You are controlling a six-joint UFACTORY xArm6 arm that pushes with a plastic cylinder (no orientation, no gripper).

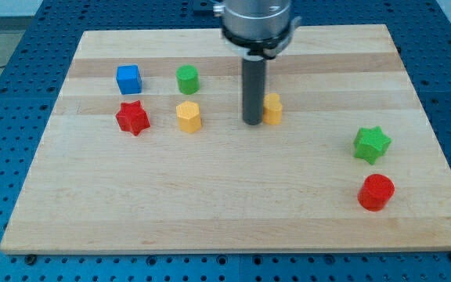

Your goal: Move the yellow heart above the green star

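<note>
My tip (253, 122) rests on the board just left of a yellow block (273, 109), touching or nearly touching it. The rod hides that block's left side, so I cannot make out its shape fully; it may be the heart. A second yellow block (188, 116), roughly hexagonal, sits further to the view's left. The green star (372, 144) lies at the view's right, lower than and well to the right of the yellow block by my tip.
A red cylinder (376, 192) sits just below the green star. At the view's left are a blue cube (128, 79), a green cylinder (186, 79) and a red star (132, 117). The wooden board (225, 219) ends close to the right of the star.
</note>
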